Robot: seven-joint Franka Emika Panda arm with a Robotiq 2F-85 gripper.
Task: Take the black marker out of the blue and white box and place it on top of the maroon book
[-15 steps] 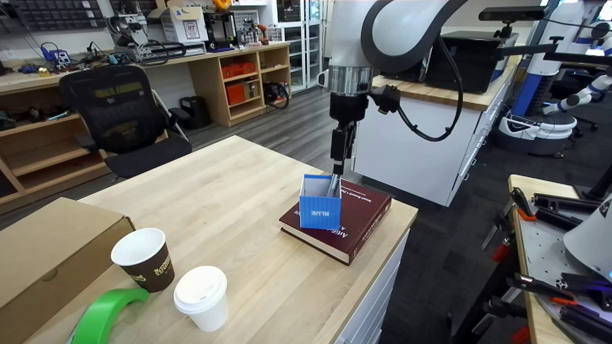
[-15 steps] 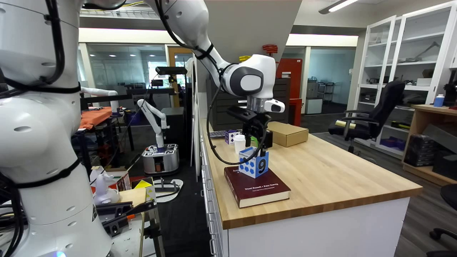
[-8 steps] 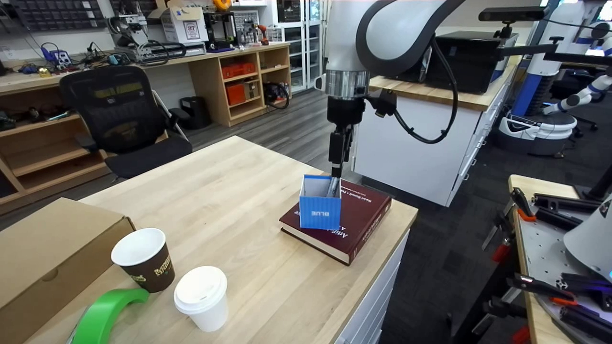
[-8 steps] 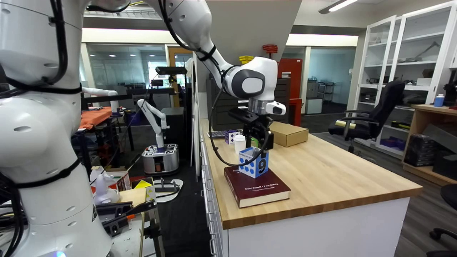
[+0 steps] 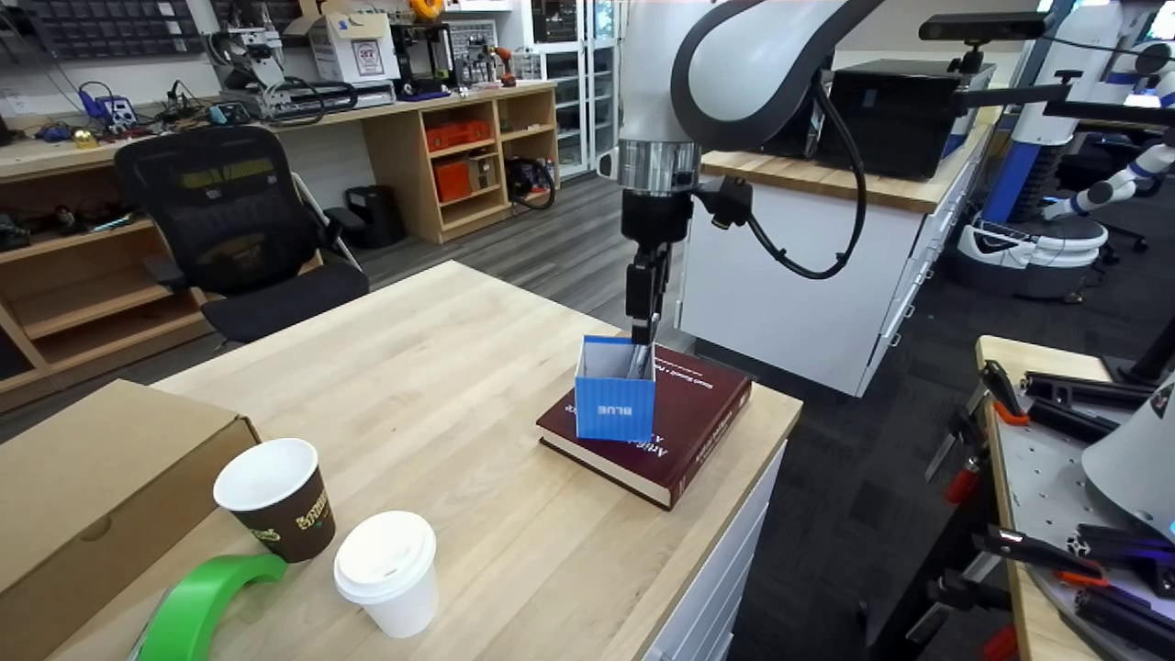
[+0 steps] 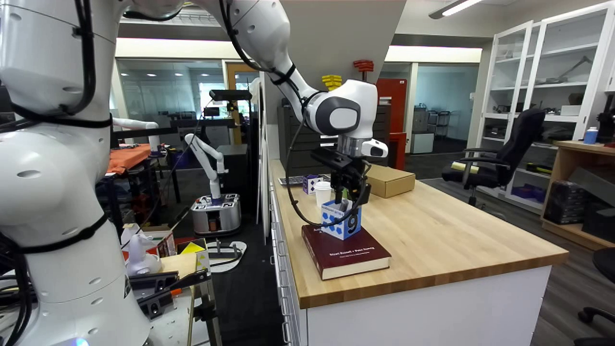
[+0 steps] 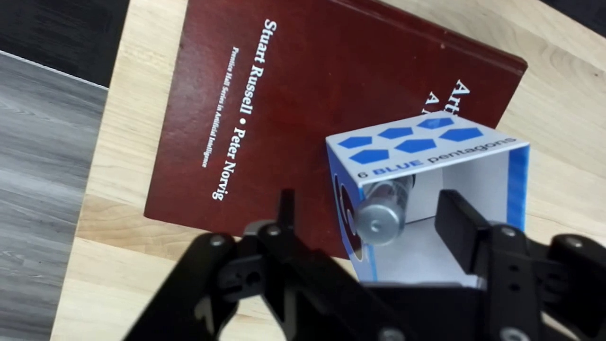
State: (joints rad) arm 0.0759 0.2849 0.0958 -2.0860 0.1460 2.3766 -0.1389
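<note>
Wrist view: marker (image 7: 382, 220) btwn end effector (image 7: 368, 209) fingertips (image 7: 457, 227)

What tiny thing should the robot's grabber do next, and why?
Probably close the gripper gently: in the wrist view its jaws stand open, and the end of the marker, tilted in the blue and white box, shows between them.

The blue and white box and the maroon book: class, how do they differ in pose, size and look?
The blue and white box stands upright, open at the top; the maroon book lies flat and closed. The box is smaller; the book is wider and extends out from under it. The box shows blue pentagons on white in the wrist view; the book, white lettering on dark red. Both carry printed words.
</note>
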